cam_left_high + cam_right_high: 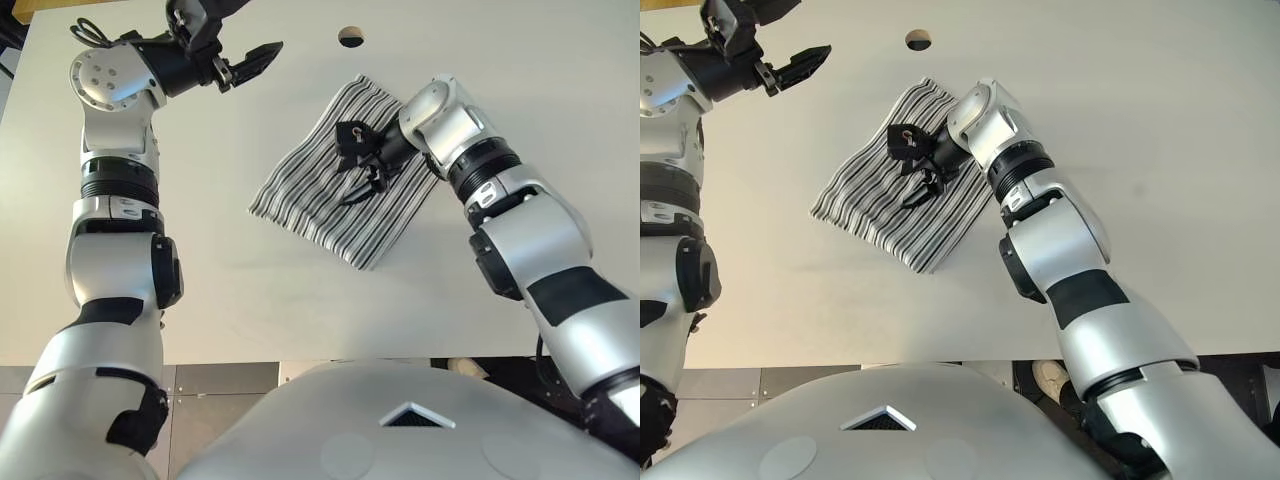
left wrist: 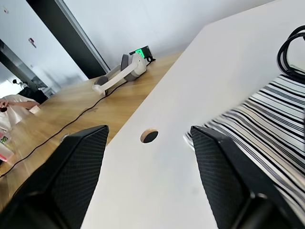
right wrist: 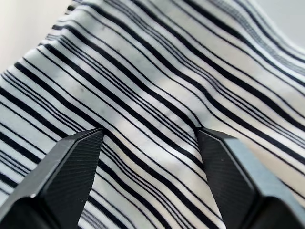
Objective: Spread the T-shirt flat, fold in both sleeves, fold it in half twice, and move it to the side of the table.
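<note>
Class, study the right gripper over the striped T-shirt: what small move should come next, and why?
Probably close the right gripper on the T-shirt: it already lies folded small, and the open fingers straddle its fabric, so a pinch would let it drag the shirt aside.

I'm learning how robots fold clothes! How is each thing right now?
T-shirt: folded small, lying flat on the table.
Left claw: open, empty, held above the table.
Right claw: open, down over the T-shirt.
Hole in the table: uncovered.
</note>
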